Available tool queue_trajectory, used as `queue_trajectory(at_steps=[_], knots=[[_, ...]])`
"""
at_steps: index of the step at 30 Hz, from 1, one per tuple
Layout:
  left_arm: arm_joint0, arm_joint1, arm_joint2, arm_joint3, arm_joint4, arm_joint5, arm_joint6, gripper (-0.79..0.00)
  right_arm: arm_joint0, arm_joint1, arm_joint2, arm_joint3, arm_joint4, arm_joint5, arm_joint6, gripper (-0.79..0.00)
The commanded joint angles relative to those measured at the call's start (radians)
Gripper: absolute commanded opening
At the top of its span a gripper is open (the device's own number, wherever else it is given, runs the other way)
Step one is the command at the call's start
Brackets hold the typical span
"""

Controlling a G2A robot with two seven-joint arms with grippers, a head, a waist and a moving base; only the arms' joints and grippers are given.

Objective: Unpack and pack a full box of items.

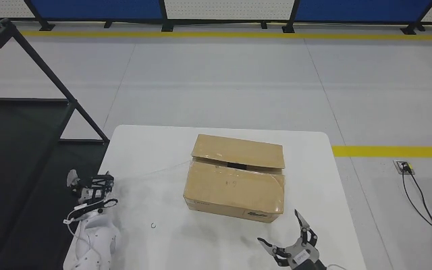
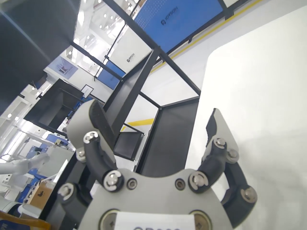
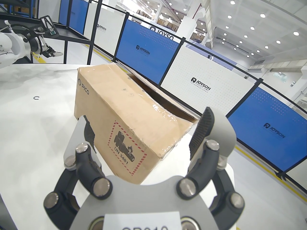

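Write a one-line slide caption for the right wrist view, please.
Right gripper, fingers open, facing the cardboard box on the white table, its top flaps slightly parted.

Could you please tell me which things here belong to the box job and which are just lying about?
Job: cardboard box on the white table; left gripper, right gripper, both open.
Lying about: small black ring on the table; black rack; blue barrier panels.

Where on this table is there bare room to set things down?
Widest bare patch: between the box and the left gripper, apart from a small ring. A strip runs behind the box along the table's far edge. Tightest: the near corner between box and right gripper.
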Motion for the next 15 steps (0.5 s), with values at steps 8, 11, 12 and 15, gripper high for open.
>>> queue_trajectory(at_steps=[8,11,12,15], knots=[[0.186,0.023,-0.030,-0.272,0.092,-0.172,0.244,0.000,0.029,0.003,0.014,0.009,0.034,-0.047,-0.014,0.000],[0.241,0.035,-0.032,-0.346,0.170,-0.254,0.323,0.000,0.032,0.006,0.032,0.017,0.060,-0.079,-0.044,0.000],[0.261,0.039,-0.035,-0.371,0.187,-0.292,0.359,0.000,0.032,0.007,0.040,0.020,0.070,-0.090,-0.056,0.000],[0.289,0.049,-0.040,-0.410,0.212,-0.380,0.422,0.000,0.029,0.010,0.054,0.021,0.081,-0.105,-0.070,0.000]])
